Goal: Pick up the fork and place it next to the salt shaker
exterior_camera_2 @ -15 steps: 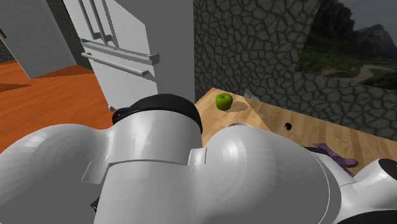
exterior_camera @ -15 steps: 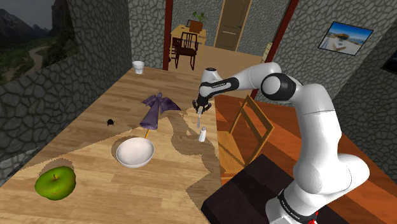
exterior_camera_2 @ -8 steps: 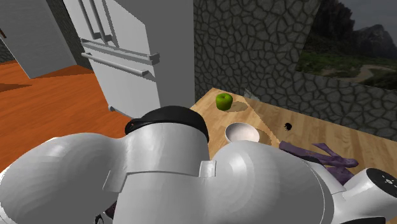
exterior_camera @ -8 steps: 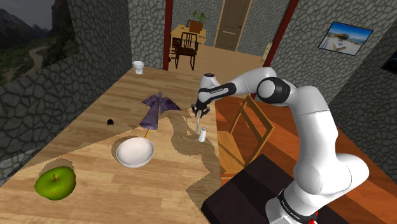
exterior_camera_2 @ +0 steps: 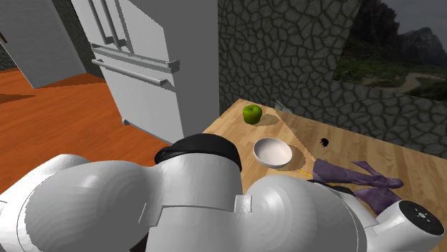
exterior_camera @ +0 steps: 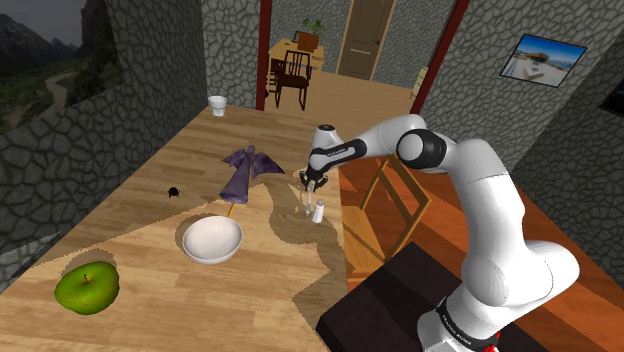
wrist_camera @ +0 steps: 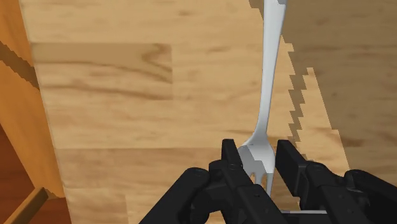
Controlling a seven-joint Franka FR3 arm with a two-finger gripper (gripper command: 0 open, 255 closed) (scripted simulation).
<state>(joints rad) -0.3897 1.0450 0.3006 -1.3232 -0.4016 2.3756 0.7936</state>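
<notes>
A silver fork [wrist_camera: 268,95] is clasped at its tine end between my black fingers [wrist_camera: 231,159], its handle pointing away over the wooden table [wrist_camera: 127,95]. In the shoulder view my gripper [exterior_camera: 312,184] is shut on the fork [exterior_camera: 306,202], which hangs low over the table [exterior_camera: 150,250]. The small white salt shaker [exterior_camera: 319,211] stands just beside it, near the table's edge at that view's right.
A white bowl [exterior_camera: 212,240], a green apple [exterior_camera: 87,287], a purple winged figurine [exterior_camera: 240,172], a small black object [exterior_camera: 173,190] and a white cup [exterior_camera: 217,104] sit on the table. A wooden chair [exterior_camera: 390,200] stands past the edge. The arm [exterior_camera_2: 215,207] blocks much of the second exterior view.
My gripper has come down towards the table with the fork, ending close beside the salt shaker. The arm's elbow has dropped lower in the second exterior view, uncovering the bowl.
</notes>
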